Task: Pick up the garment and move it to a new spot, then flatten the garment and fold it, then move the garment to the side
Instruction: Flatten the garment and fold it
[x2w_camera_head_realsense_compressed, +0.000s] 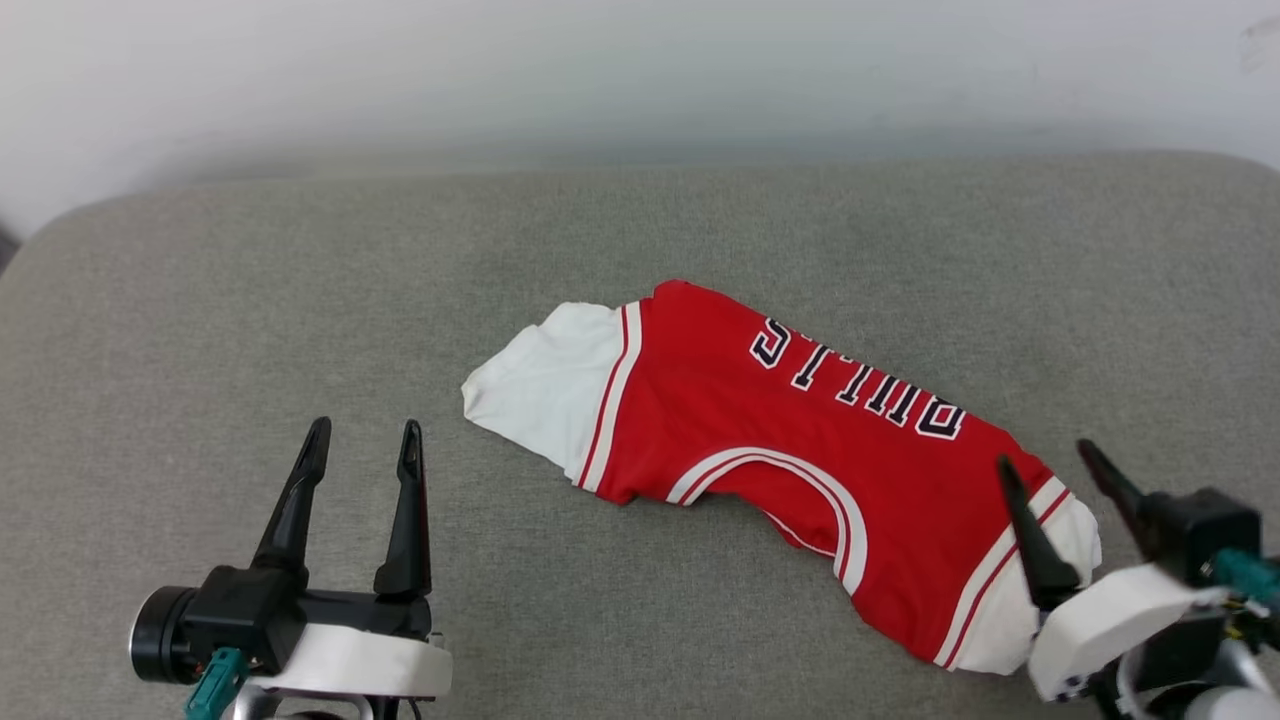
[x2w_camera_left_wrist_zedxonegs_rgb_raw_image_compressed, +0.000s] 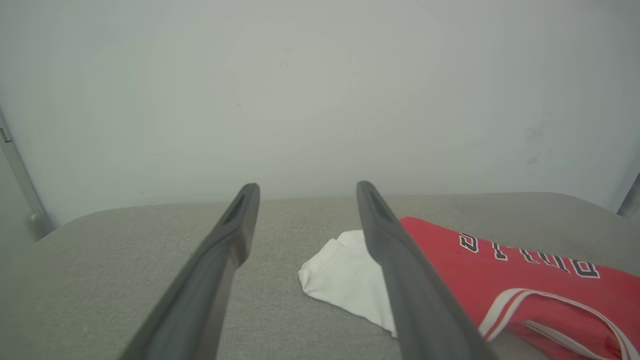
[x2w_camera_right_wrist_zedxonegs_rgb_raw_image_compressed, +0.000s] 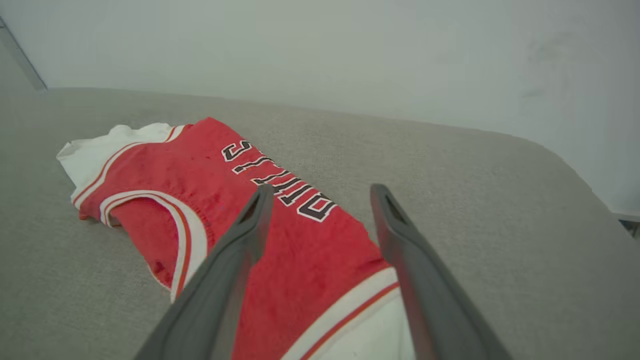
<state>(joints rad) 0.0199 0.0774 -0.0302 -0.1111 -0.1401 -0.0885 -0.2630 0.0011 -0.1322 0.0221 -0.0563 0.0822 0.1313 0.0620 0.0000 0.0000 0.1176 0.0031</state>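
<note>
Plainly, left gripper (x2w_camera_head_realsense_compressed: 365, 430) and right gripper (x2w_camera_head_realsense_compressed: 1045, 455) gape wide, empty, the right over the garment (x2w_camera_head_realsense_compressed: 760, 430).

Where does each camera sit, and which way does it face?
Head view: on the robot's head, facing forward and down at the red jersey-style shirt with white sleeves on the grey fabric cushion; open left gripper and open right gripper show.
Left wrist view: on the left wrist, facing along its two dark fingers toward the pale wall.
Right wrist view: on the right wrist, facing along its fingers over the shirt.
Shared: both wrist views show the shirt and wall.
</note>
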